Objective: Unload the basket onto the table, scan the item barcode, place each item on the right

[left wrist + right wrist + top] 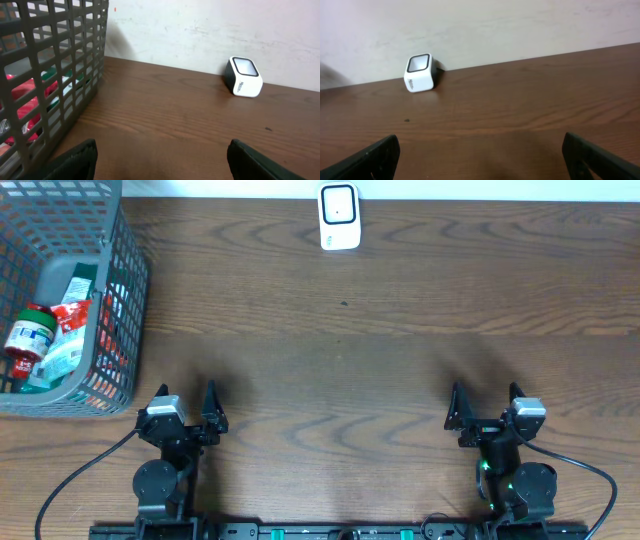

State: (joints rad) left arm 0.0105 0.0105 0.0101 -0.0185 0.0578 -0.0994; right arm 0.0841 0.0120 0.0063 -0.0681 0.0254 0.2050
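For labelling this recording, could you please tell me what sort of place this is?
Probably a mock shop checkout set up on a bench: a white scanner stands at the far edge of the table, and a grey basket holds packaged goods.

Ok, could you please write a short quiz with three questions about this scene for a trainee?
1. True or false: the left tool and the right tool are both open and empty.
2. Which container holds the packages?
3. The white scanner stands: A) between the tools; B) at the far edge of the table, by the wall; C) at the near edge.
Key: 1 true; 2 the grey basket; 3 B.
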